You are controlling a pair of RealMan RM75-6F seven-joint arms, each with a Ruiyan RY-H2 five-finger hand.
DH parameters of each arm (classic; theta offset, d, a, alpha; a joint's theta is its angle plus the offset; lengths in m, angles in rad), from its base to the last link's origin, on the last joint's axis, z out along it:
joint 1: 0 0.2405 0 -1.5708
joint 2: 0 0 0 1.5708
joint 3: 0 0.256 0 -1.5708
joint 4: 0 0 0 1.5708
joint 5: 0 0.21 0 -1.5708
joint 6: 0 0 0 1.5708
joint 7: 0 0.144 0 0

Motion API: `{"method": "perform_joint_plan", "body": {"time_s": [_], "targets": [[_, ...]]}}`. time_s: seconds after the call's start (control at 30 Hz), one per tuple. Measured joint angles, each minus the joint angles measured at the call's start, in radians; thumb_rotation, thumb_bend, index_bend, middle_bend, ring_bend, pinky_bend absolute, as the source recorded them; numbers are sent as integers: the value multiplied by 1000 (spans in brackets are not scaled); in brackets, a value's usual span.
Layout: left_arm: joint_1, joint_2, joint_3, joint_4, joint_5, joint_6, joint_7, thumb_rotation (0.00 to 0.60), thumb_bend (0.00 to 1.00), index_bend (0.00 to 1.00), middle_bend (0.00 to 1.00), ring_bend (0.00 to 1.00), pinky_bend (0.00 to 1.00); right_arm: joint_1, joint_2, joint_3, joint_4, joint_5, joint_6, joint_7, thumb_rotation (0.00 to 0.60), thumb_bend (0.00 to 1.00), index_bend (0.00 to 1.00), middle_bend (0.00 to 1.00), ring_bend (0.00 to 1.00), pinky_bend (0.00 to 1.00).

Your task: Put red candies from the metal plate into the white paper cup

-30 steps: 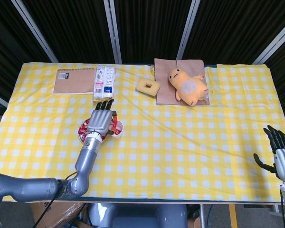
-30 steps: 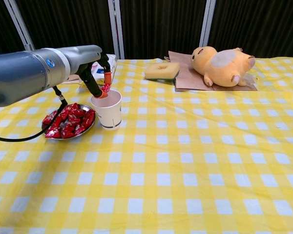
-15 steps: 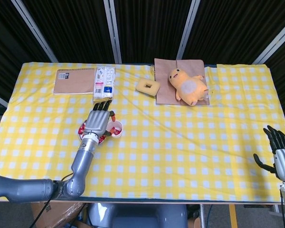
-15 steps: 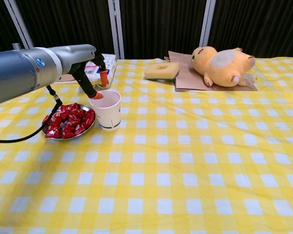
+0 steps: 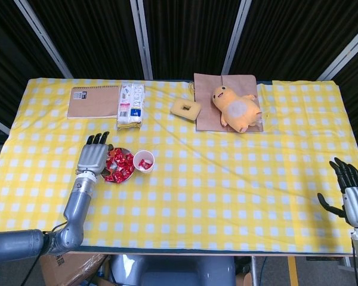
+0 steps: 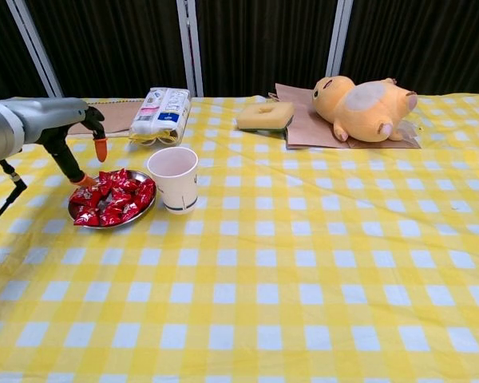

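So the left hand [image 5: 93, 157] hovered just left of the metal plate [image 5: 127, 173], fingers spread and holding nothing, one fingertip dipping toward the plate's near-left rim in the chest view. Red candies [image 6: 112, 196] lay heaped on that plate, and one showed inside the white paper cup [image 5: 144, 161], which stood upright just beside the plate on its right. Those candies looked light, small and crinkly in glossy wrappers, likely slippery, so a pinch on a wrapper's twisted end or across one piece at the edge of the heap seemed safest. Far off, the right hand [image 5: 353, 196] rested spread and empty.
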Motion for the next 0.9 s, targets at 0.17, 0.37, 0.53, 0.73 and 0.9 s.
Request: {"method": "perform_joint_plan", "body": {"time_s": [0.17, 0.37, 0.53, 0.73, 0.9], "targets": [[8, -9, 17, 23, 1, -20, -7, 600, 250, 432, 0, 0, 16, 0, -1, 0, -1, 0, -2, -1, 600, 409, 0, 10, 0, 0], [1, -54, 27, 69, -4, -39, 0, 600, 250, 416, 0, 0, 16, -1, 2, 1, -4, 1, 1, 4, 600, 410, 0, 11, 0, 0], [-14, -98, 28, 113, -22, -49, 22, 600, 242, 401, 0, 0, 16, -1, 4, 1, -6, 2, 0, 6, 600, 410, 0, 11, 0, 0], [-22, -124, 27, 140, -28, -54, 34, 600, 226, 394, 0, 0, 16, -1, 5, 1, -7, 1, 0, 10, 600, 410, 0, 10, 0, 0], [-27, -142, 25, 156, -23, -58, 38, 600, 226, 393, 0, 0, 16, 0, 4, 1, -6, 2, -3, 10, 600, 409, 0, 11, 0, 0]]}}
